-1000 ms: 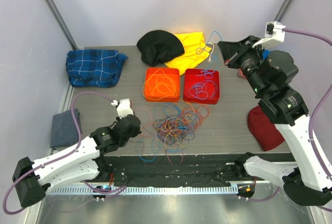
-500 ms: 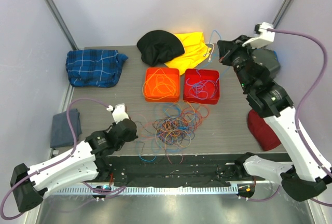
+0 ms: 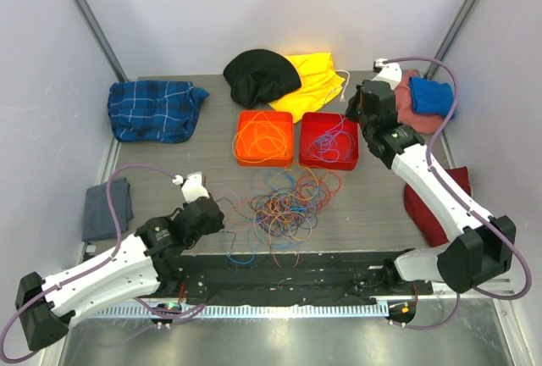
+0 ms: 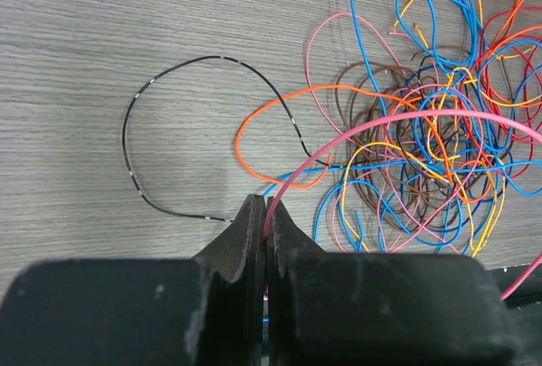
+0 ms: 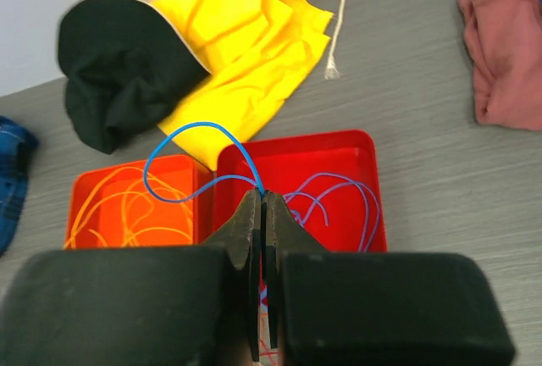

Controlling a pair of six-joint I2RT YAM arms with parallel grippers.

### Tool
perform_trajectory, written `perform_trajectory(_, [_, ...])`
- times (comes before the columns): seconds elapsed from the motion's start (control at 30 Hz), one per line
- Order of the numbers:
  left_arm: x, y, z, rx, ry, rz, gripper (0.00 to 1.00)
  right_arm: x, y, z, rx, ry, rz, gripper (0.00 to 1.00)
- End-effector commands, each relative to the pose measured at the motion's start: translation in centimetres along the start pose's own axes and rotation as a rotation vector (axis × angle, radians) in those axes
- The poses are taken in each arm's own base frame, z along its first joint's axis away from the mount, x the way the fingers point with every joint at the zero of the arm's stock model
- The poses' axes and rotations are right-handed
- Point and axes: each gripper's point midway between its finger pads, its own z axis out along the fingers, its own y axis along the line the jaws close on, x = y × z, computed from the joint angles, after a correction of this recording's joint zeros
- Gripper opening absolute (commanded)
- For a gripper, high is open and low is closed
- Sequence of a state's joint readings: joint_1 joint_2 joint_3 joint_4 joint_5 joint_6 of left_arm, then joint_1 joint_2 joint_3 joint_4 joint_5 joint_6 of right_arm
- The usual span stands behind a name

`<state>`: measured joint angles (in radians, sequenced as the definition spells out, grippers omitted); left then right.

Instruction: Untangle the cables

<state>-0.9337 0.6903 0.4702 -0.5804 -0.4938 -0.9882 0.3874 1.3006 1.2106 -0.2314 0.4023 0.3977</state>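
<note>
A tangle of coloured cables lies mid-table; it also fills the right of the left wrist view. My left gripper is shut on a pink cable that arcs away to the right over the tangle; it sits at the tangle's left edge. My right gripper is shut on a blue cable that loops out to the left, above the red tray. In the top view it hovers at the tray's back right. The red tray holds purplish cables. The orange tray holds orange cables.
A black cloth and a yellow bag lie behind the trays. A blue plaid cloth is at the back left, a grey cloth at the left edge, pink and blue cloths and a dark red one on the right. A loose black cable lies left of the tangle.
My right arm has swung down from high at the back right, bringing the blue cable over the red tray. My left gripper has drawn back slightly from the tangle.
</note>
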Motion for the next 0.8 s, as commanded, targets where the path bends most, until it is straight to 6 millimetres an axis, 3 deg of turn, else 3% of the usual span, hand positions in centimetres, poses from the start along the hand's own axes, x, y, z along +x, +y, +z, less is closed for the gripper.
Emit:
perform_trajectory(0.0, [-0.6,-0.1,0.0,0.015,-0.031,-0.008,0.00,-1.0,0.0,1.1,-0.005,-0.057,0.058,0.01])
perform_trajectory(0.3, [-0.6,-0.3,0.2,0.020,-0.038,-0.003,0.02,5.3,-1.7,4.1,0.041,0.065,0.036,0.01])
perform_trajectory(0.37, [-0.6,-0.5,0.3,0.022,-0.035,-0.003,0.03,7.0,-2.2,4.7,0.068,0.111,0.024,0.14])
perform_trajectory(0.4, [-0.7,-0.6,0.3,0.022,-0.037,-0.004,0.04,7.4,-2.5,4.9,0.084,0.119,0.025,0.30])
perform_trajectory(0.43, [-0.8,-0.6,0.4,0.022,-0.037,-0.003,0.04,8.0,-2.8,4.9,0.099,0.137,0.023,0.36])
perform_trajectory(0.5, [-1.0,-0.7,0.3,0.020,-0.039,0.003,0.09,8.1,-3.0,4.7,0.107,0.145,0.037,0.48])
perform_trajectory(0.63, [-1.7,-1.0,0.0,0.017,-0.055,0.014,0.27,6.6,-2.5,2.5,0.066,0.106,0.083,0.57])
perform_trajectory(0.67, [-2.0,-1.1,0.0,0.016,-0.066,0.015,0.32,5.0,-2.0,1.1,0.030,0.070,0.096,0.57])
perform_trajectory(0.77, [-3.1,-1.6,-0.3,0.027,-0.099,0.020,0.38,4.5,1.9,-2.3,-0.144,0.075,0.077,0.56])
